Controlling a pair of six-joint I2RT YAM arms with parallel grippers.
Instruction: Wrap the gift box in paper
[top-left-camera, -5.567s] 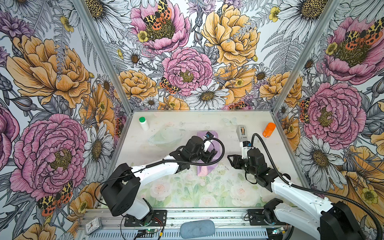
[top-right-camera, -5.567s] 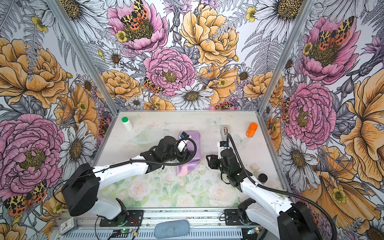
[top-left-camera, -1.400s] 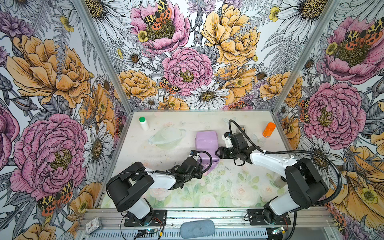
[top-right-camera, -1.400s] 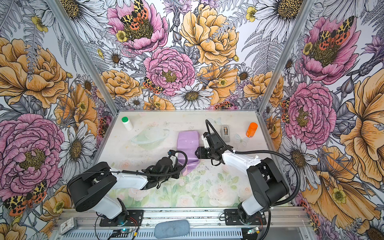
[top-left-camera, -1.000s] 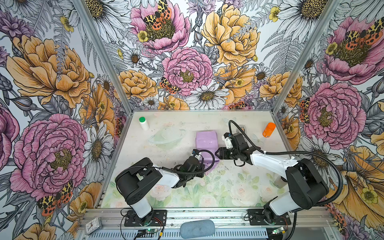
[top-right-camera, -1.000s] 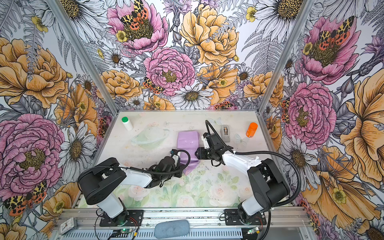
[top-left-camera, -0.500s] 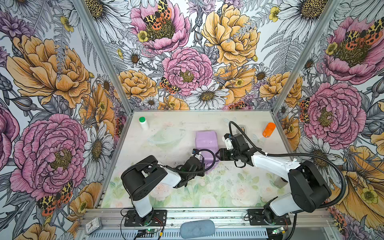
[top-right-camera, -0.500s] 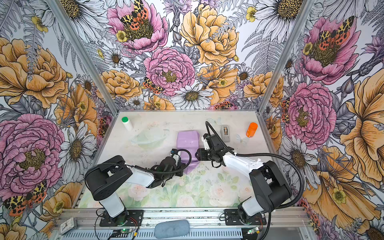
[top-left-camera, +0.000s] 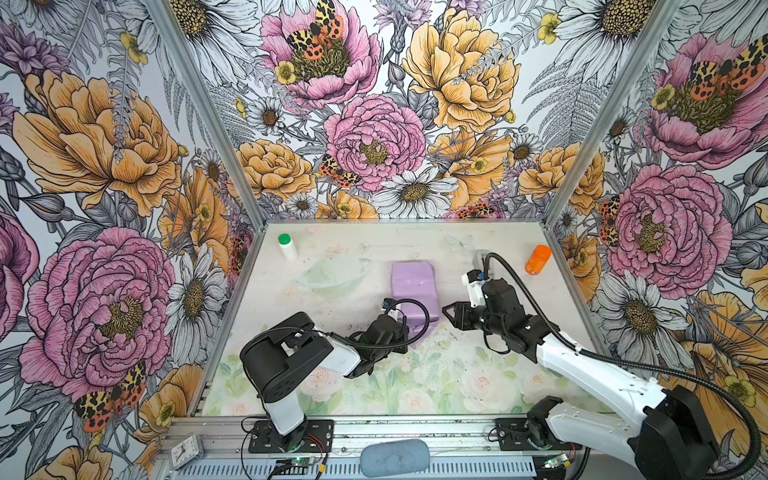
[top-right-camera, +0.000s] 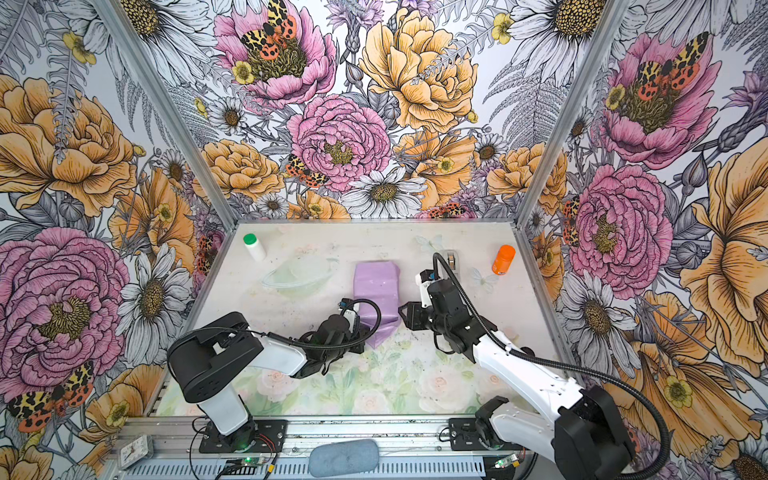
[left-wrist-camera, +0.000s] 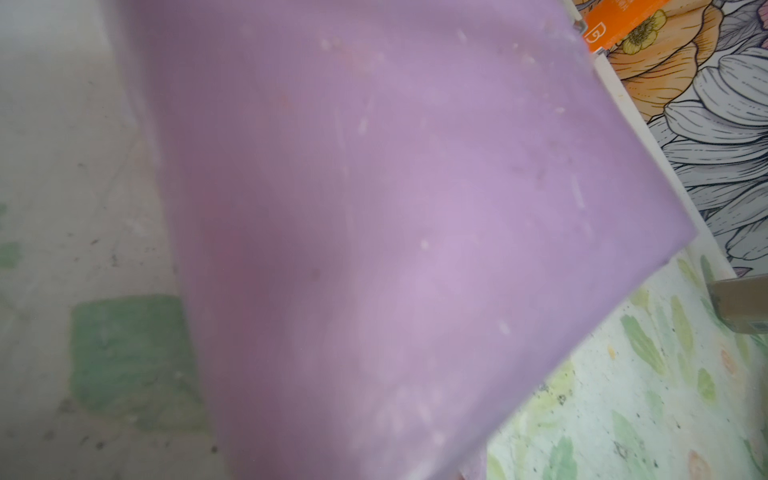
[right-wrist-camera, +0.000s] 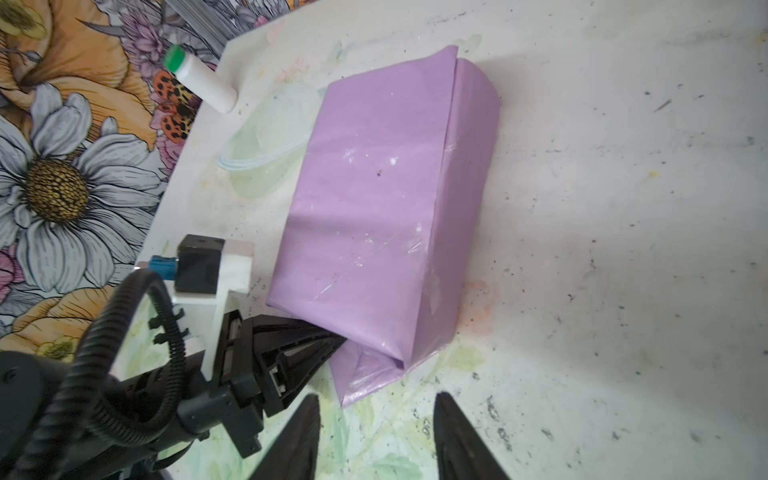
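Hiding the gift box, the paper overlaps the closed left gripper.

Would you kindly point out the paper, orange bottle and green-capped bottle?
paper (top-left-camera: 413, 284): in a top view, upper face.
orange bottle (top-left-camera: 537, 262): in a top view, body.
green-capped bottle (right-wrist-camera: 205, 85): right wrist view, white body.

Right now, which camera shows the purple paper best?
The right wrist view: the paper lies nearly whole and sharp, folds and loose end plain. Both top views show it small, its near end partly behind the left arm. The left wrist view shows only a blurred purple sheet up close.
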